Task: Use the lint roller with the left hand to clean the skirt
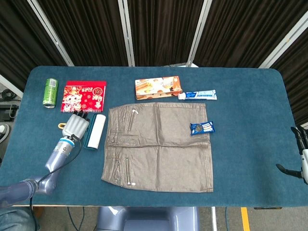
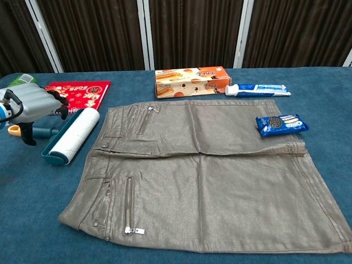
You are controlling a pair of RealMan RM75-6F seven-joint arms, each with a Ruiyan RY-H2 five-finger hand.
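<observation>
The lint roller (image 1: pixel 95 131) (image 2: pixel 71 137) lies flat on the blue bench (image 1: pixel 250 115) just beside the waistband edge of the skirt (image 1: pixel 161 147) (image 2: pixel 203 176), its white roll running alongside that edge and apart from the fabric. The left hand (image 1: pixel 75 125) (image 2: pixel 34 107) sits over the roller's handle on the side away from the skirt, fingers spread and loosened — it grips nothing, though whether a fingertip touches the handle cannot be told. The skirt is spread flat, zips showing near the waistband. On the skirt's far edge rests a small blue cookie packet (image 1: pixel 201 127) (image 2: pixel 281 124). Beyond the skirt, toward the curtains, stand an orange snack box (image 1: pixel 158 87) (image 2: pixel 191 81) and a toothpaste tube (image 1: pixel 198 95) (image 2: pixel 258 89) beside it. Beyond the roller lies a red booklet (image 1: pixel 83 95) (image 2: pixel 77 91), with a green can (image 1: pixel 50 92) next to it. Well apart from the skirt, at the bench's opposite end, the right hand (image 1: pixel 301 159) shows only in part — how its fingers stand cannot be told.
</observation>
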